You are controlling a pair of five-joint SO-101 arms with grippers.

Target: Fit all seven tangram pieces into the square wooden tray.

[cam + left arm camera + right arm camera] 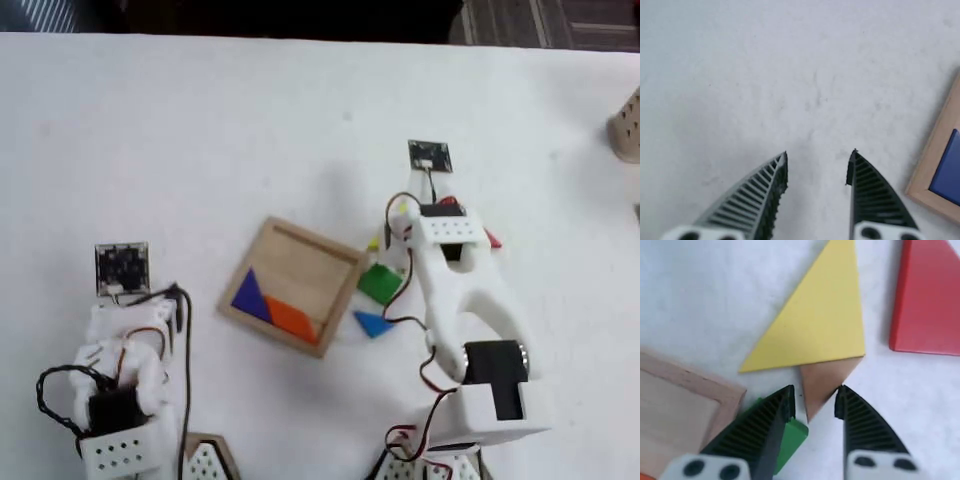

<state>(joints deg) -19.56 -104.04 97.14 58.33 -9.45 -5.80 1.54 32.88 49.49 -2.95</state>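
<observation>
The square wooden tray (336, 254) lies mid-table with a dark blue triangle (252, 296) and an orange piece (292, 318) in its near corner. My right gripper (815, 399) is open, its fingers on either side of the tip of a small brown triangle (821, 382). Touching that triangle is a large yellow triangle (820, 325), with a red piece (930, 300) beside it. A green piece (380, 283) and a small blue triangle (372, 323) lie by the tray's right edge. My left gripper (817, 160) hangs open over bare table, the tray's corner (935, 175) off to its side.
The right arm (470, 310) stands over the loose pieces and covers most of the yellow and red ones in the high view. The left arm (120, 380) sits folded at the near left. A wooden object (627, 125) stands at the far right edge.
</observation>
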